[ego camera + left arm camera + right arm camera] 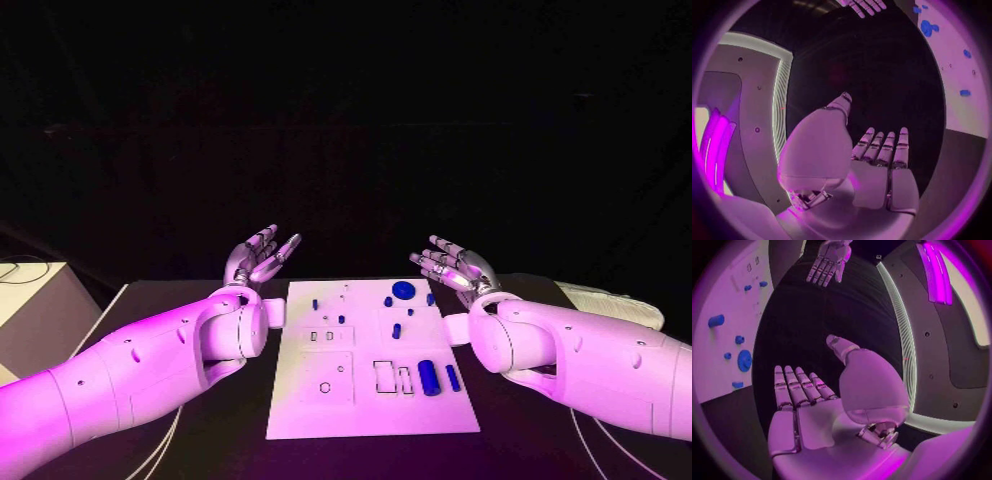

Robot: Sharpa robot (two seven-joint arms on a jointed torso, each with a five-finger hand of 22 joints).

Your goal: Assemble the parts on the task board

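The white task board (325, 405) lies in the middle of the black table, between my two arms. Several small blue parts lie on it: a round disc (404, 290) at the far side, a short peg (397, 330) mid-board, and two long pieces (428, 377) near the front right. My left hand (261, 255) is raised off the board's far left corner, fingers straight and apart, holding nothing. My right hand (453, 266) is raised off the far right corner, fingers spread, palm bare. The wrist views show each palm, left (879, 165) and right (804, 400), with nothing in it.
A pale box (32, 300) stands off the table's left edge. A white flat object (613, 303) lies at the table's right side behind my right arm. Cables run along the table's front corners. The board (723, 305) and the left hand (828, 260) show in the right wrist view.
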